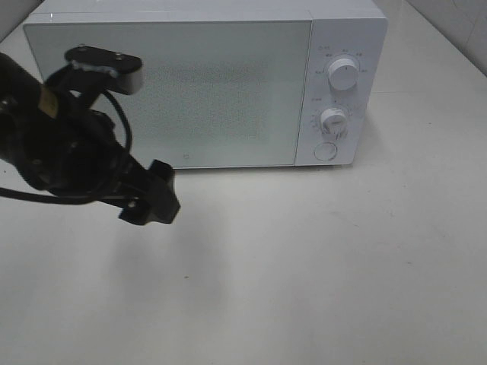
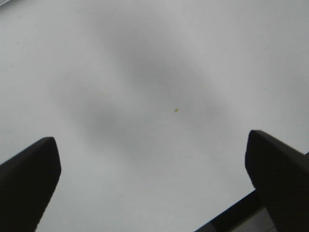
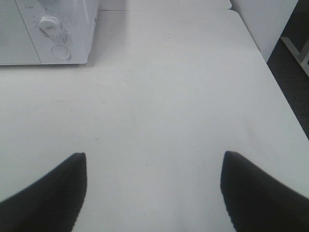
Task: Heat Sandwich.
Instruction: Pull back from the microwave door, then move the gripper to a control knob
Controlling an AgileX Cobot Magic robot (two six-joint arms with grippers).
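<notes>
Exterior high view shows a white box-shaped microwave oven (image 1: 205,84) standing at the back of a plain white tabletop (image 1: 304,266), with its wide frosted grey door (image 1: 167,91) closed flat against the front. The control strip beside the door carries a round white upper knob (image 1: 344,74), a round white lower knob (image 1: 334,118) and, beneath them, a round white push button (image 1: 326,150).

The sandwich shows in none of the three views, and the frosted door lets nothing behind it be made out.

The black left gripper (image 1: 150,199) hangs over the tabletop in front of the left part of the door, apart from the oven, on a dark arm that comes in from the table's left edge with a black cable looped along it. In the left wrist view its two black fingers (image 2: 29,183) stand wide apart with only bare tabletop and a soft grey shadow between them. A tiny yellow-green speck (image 2: 176,110) lies on the surface there.

In the right wrist view the black right gripper (image 3: 154,193) also has its fingers (image 3: 260,193) spread wide with nothing between them, over open tabletop well away from the oven. That view catches the oven's front corner with the lower knob and push button, and the table's right edge with dark floor beyond it.
</notes>
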